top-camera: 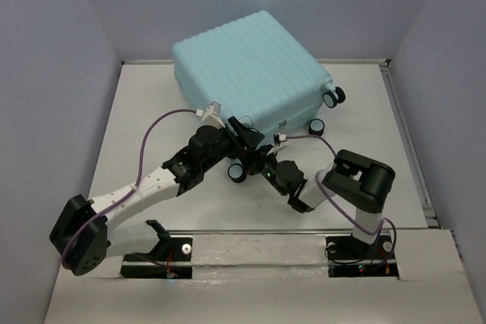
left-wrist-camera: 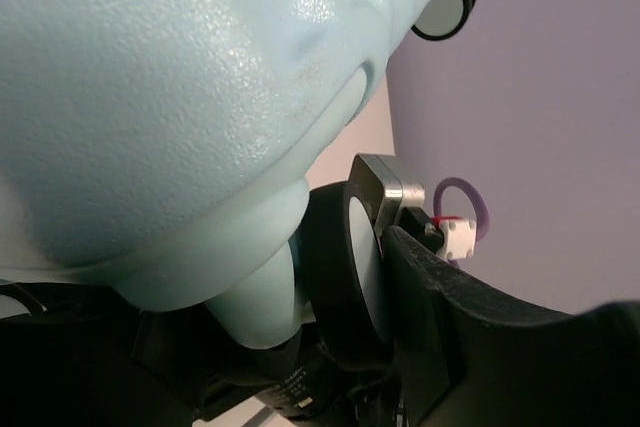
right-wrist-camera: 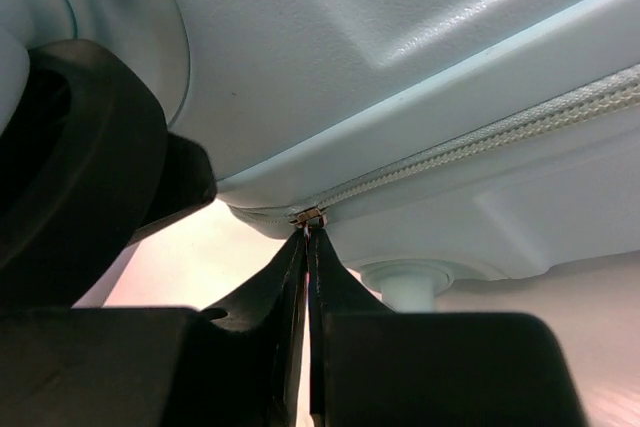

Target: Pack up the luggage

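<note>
The luggage [top-camera: 250, 66], a pale aqua ribbed hard-shell suitcase, lies closed and flat at the back of the table. My left gripper [top-camera: 247, 142] is at its near corner. In the left wrist view a black wheel [left-wrist-camera: 345, 247] with a pale hub sits between the fingers [left-wrist-camera: 480, 327], gripped by my left gripper [left-wrist-camera: 330, 332]. My right gripper [top-camera: 262, 158] is just beside it at the same corner. Its fingertips [right-wrist-camera: 307, 237] are pressed together on the small metal zipper pull [right-wrist-camera: 308, 216] at the end of the zipper line [right-wrist-camera: 480, 142].
Three more wheels [top-camera: 332, 96] [top-camera: 319, 125] [top-camera: 238, 171] stick out along the suitcase's near right side. Grey walls close in the table [top-camera: 137, 134] on the left, back and right. A purple cable [top-camera: 163, 123] loops off the left arm.
</note>
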Controlling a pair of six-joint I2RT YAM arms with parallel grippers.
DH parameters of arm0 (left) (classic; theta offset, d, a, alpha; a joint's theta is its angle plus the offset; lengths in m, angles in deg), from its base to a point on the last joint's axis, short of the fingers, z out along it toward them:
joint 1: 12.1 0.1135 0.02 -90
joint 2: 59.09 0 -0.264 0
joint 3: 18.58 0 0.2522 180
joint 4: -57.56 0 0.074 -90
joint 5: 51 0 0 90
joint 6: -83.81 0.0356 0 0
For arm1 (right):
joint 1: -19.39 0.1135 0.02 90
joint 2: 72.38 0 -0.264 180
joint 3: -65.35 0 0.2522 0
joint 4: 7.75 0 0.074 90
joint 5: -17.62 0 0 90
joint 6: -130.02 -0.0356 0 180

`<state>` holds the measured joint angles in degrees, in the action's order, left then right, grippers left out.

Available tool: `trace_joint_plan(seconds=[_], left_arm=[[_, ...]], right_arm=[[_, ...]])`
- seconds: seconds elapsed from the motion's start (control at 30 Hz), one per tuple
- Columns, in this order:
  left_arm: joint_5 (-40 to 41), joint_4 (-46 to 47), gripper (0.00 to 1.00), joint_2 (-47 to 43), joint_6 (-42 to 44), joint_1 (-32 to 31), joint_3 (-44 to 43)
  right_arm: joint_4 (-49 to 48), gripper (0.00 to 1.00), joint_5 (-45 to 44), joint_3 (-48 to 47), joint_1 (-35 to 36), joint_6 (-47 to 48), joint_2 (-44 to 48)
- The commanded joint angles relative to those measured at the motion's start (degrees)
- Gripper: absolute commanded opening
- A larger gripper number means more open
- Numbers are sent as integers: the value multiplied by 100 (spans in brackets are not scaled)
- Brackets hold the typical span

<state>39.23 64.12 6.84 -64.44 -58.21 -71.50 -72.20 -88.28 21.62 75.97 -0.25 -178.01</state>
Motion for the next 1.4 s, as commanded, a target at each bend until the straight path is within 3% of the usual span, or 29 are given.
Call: trace_joint_plan(seconds=[0.0, 0.3, 0.43, 0.6, 0.77, 0.9, 1.1, 1.2, 1.23, 1.27, 1.37], left_arm=[[-1201, 2706, 6, -159, 525, -408, -1436], [-1183, 2741, 6, 69, 360, -250, -1779], [-1385, 2741, 6, -106, 52, 145, -1710], [-1262, 2688, 6, -476, -106, 207, -1376], [-1324, 3092, 6, -283, -519, 50, -1156], [-1184, 3565, 6, -151, -730, -135, -876], [-823, 3998, 6, -256, -933, -373, -409], [-700, 3884, 6, -458, -837, -373, -260], [-665, 3762, 6, -537, -749, -373, -250], [-630, 3639, 6, -711, -644, -364, -224], [-410, 2936, 6, -1124, -239, -329, -75]], right_arm=[[-2013, 7, 1388, -764, 898, -139, -223], [-2013, 7, 1537, -818, 1259, 80, 313], [-1891, 7, 950, 295, 1347, 335, 1139], [-609, 7, 271, 757, 1347, 502, 1949], [-1195, 7, 1131, -191, 1347, 232, 660], [-1679, 7, 1493, -1655, 1347, -24, -394], [-1810, 7, 818, -2838, 1347, -332, -1222], [-2022, 32, 580, -2620, 1347, -464, -1233], [-2022, 44, 545, -2436, 1347, -447, -1233], [-2022, 63, 535, -2208, 1347, -420, -1085], [-1882, 82, 430, -1083, 1347, -306, -629]])
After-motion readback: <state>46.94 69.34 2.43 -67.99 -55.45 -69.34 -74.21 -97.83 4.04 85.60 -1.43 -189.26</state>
